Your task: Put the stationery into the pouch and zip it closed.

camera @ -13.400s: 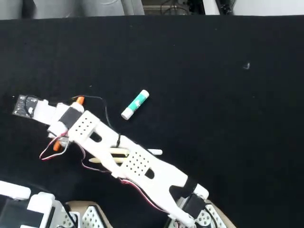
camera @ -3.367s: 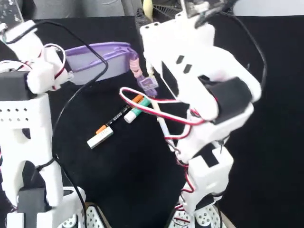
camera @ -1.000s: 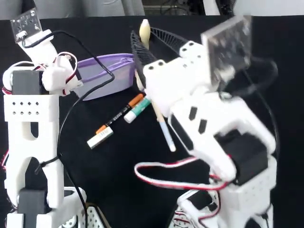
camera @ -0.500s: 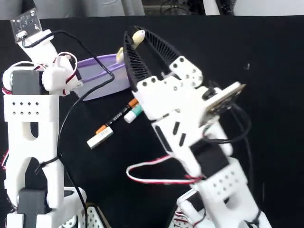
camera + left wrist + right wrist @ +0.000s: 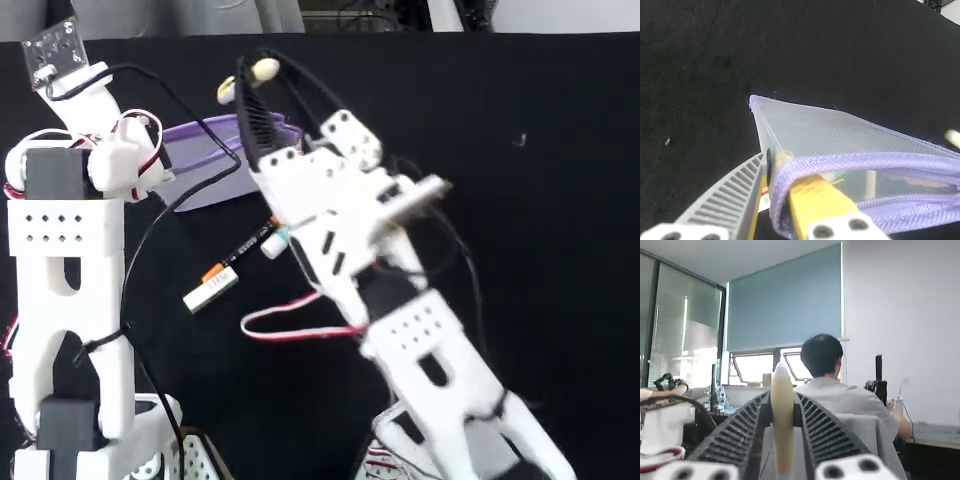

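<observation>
Far left in the high view: left gripper (image 5: 150, 168) at the top of an upright white arm, pinched tight on the purple zip rim at one end of the pouch (image 5: 215, 160). From its own wrist camera, same grip up close: left gripper (image 5: 772, 167), one grey ridged finger and one yellow one pressed together on that rim, the pouch (image 5: 840, 132) stretching away over the black table (image 5: 700, 60), its two zip edges apart (pale shapes behind the mesh, inside or beneath cannot be told). Nearer the camera, flat on the table (image 5: 560, 200): a white block (image 5: 210, 288), then just beside it a black marker (image 5: 243, 250), lying slantwise, and a green-and-white glue stick (image 5: 272, 243) touching the marker, partly under the other arm. Raised above the pouch's right end: right gripper (image 5: 250, 80), closed on a cream stick (image 5: 264, 70). Wrist camera there: right gripper (image 5: 782, 407), ridged fingers squeezed on both sides of the cream stick (image 5: 782, 385), pointing up.
</observation>
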Robot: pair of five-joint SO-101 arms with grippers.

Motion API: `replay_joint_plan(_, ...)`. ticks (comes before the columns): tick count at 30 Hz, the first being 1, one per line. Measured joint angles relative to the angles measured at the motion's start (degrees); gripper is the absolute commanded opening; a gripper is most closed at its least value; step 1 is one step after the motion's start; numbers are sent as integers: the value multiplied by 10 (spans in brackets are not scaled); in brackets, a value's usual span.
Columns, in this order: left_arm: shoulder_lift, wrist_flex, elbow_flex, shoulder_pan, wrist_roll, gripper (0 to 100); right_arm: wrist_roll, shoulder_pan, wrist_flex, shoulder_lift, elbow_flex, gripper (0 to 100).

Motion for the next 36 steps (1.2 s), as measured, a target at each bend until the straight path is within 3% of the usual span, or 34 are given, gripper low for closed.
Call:
replay_joint_plan(9,0,0,0,-1,0,28,0,0,-24,46,11,11)
replay_joint_plan(18,0,0,0,-15,0,29,1,-34,34,-126,62,11)
replay_joint_plan(23,0,0,1,-16,0,29,2,-56,63,-144,62,11)
replay_joint_plan(36,0,0,1,-16,0,29,1,-39,-51,78,62,16)
